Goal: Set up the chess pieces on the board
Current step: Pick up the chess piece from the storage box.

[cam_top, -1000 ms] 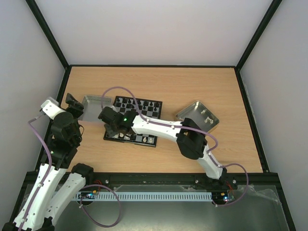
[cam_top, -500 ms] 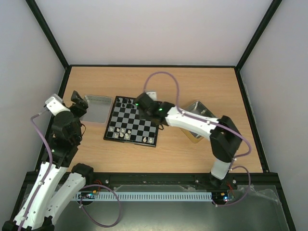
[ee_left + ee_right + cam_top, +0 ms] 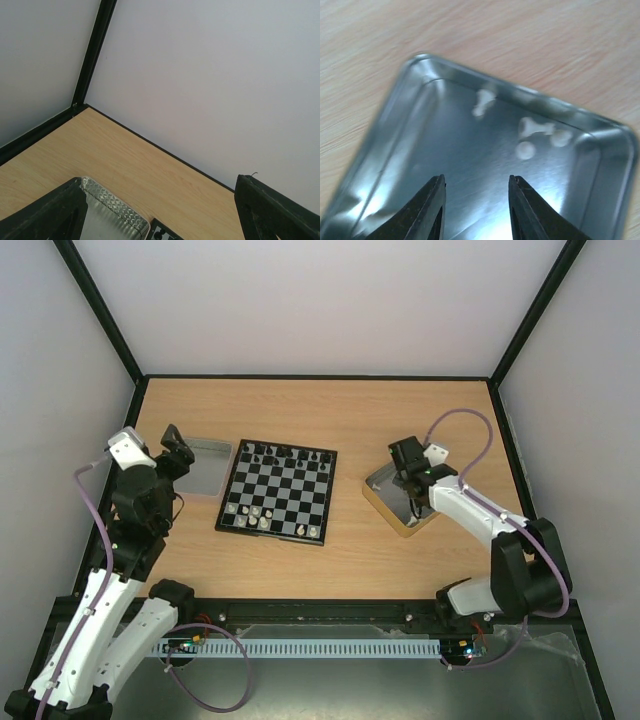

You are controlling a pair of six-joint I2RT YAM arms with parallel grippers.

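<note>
**Setup part done, both hands idle**

Found the board point(image 3: 278, 492) flat in the middle of the bench point(image 3: 430, 415). Noted black pieces point(image 3: 285, 452) along its 12 o'clock edge and a few chess pieces point(image 3: 256, 512) towards 6 o'clock. Counted what look like four more, blurred, loose in the gold-sided tin point(image 3: 420, 150) at 3 o'clock of the board. Observed the right hand point(image 3: 476, 210) above the tin floor, fingers parted, gripping nothing. Logged the left hand point(image 3: 176, 452) by the grey tray point(image 3: 205, 472) at 9 o'clock, spread wide, likewise empty.
</note>
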